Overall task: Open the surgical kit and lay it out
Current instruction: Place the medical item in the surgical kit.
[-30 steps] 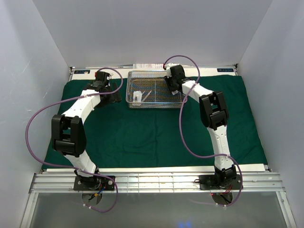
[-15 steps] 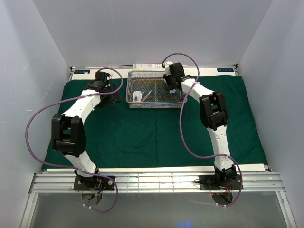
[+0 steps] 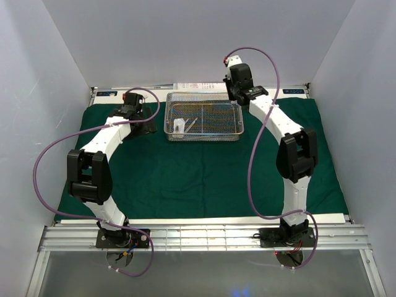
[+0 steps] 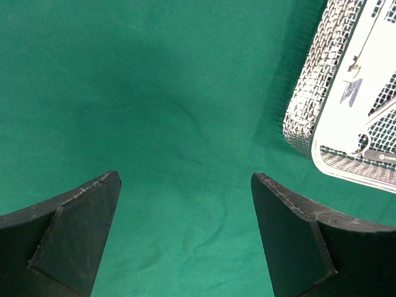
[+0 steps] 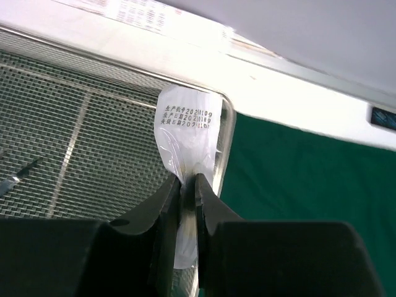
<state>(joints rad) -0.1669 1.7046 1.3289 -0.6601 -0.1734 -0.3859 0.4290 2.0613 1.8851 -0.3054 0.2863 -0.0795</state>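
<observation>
right arm has swung up and out of the wire-mesh tray (image 3: 171,115): a second ago its wrist sat low over the tray's right end, and now it is raised above the tray's far right corner, with the forearm shifted toward the right side of the dark green cloth (image 3: 204,179). right gripper (image 5: 185,180) has its fingers pinched nearly together on a white packet (image 5: 185,124), which hangs upward from the fingertips with black printed lines across its top; in the wrist view the packet sits over the tray's corner rim, lifted off the mesh. the tray itself has not shifted and lies on the far middle of the spread cloth. a second white packet (image 3: 179,127) stays inside at the tray's left end, with thin metal instruments (image 3: 193,123) just beside it, exact kind too small to tell. left arm is unchanged, held above the cloth left of the tray; left gripper (image 4: 185,180) is spread wide over bare cloth, gripping nothing, the tray's short end near it but apart.
</observation>
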